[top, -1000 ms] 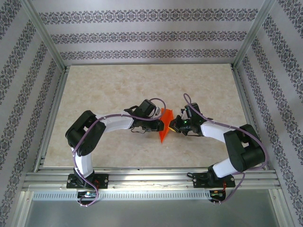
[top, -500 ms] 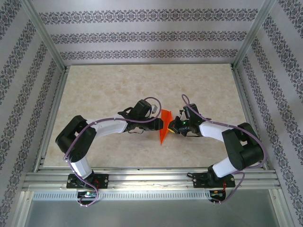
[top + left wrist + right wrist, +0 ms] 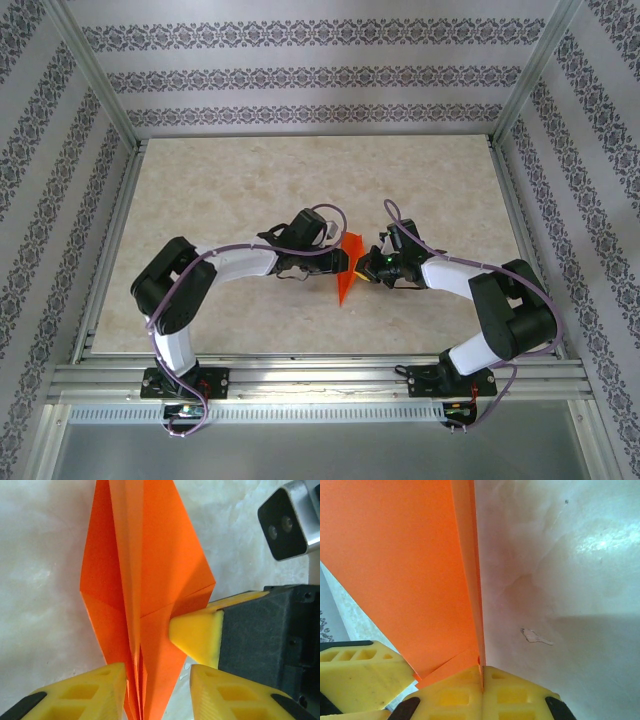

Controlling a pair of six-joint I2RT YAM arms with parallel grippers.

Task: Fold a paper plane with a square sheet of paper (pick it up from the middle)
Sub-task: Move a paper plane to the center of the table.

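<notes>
In the right gripper, paper plane (image 3: 346, 282), seemingly half-hidden.

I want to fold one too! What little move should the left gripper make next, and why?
Probably close the left gripper on the paper plane: its fingers stand apart on either side of the centre crease, while the right gripper is shut on the paper's edge.

Paper plane (image 3: 160, 570) top & btm cut off; L fingers (image 3: 85, 695) partly too.
</notes>
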